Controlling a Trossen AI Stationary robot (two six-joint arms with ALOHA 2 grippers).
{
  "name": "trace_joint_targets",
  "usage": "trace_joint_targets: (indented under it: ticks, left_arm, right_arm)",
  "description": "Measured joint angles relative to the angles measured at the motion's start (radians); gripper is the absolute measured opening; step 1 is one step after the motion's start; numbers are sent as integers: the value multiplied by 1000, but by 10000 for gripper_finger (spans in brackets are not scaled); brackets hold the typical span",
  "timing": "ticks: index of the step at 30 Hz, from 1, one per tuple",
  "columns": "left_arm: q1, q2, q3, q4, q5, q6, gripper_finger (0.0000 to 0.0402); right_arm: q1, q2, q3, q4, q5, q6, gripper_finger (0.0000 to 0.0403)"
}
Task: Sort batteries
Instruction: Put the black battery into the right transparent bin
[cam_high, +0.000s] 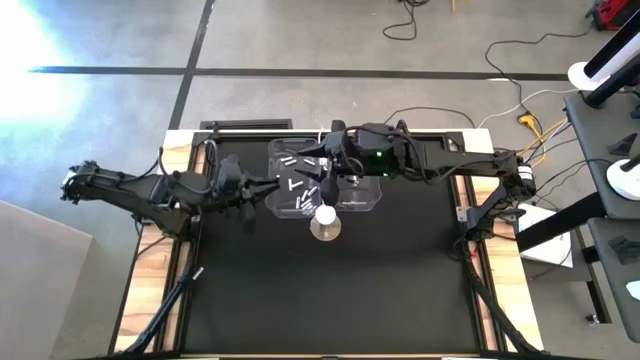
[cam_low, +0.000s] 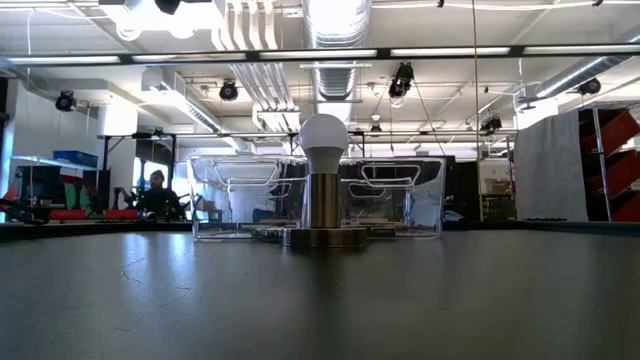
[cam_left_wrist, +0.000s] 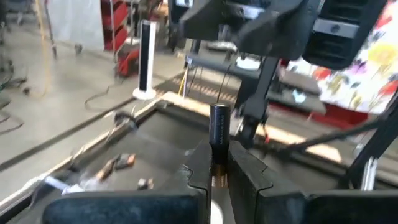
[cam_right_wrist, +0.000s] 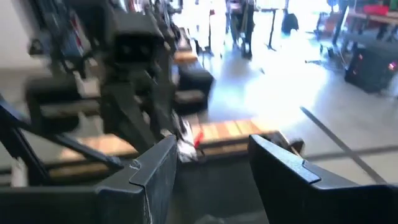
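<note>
Just one battery (cam_left_wrist: 219, 132) in left pincer (cam_left_wrist: 217, 167)

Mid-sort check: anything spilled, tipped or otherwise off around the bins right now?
Nothing looks spilled. The batteries lie scattered loose at all angles inside the clear bins, not on the mat. The bulb-topped metal stand is upright in front of the bins. The left gripper is shut on a dark battery; the right gripper is open.

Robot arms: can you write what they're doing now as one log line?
left pincer: shut on dark cylindrical battery | right pincer: open, holding nothing, over clear plastic bins | step: sorting batteries
</note>
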Motion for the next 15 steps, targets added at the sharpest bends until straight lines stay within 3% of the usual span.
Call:
trace_joint_targets:
  ticks: [8, 15]
  left_arm:
    - [53, 67, -1, 305, 84, 89, 12]
    - [74, 125, -1, 456, 100, 111, 12]
  right_arm:
    - [25, 0, -1, 145, -4, 123, 191]
    - [26, 0, -1, 168, -3, 181, 170]
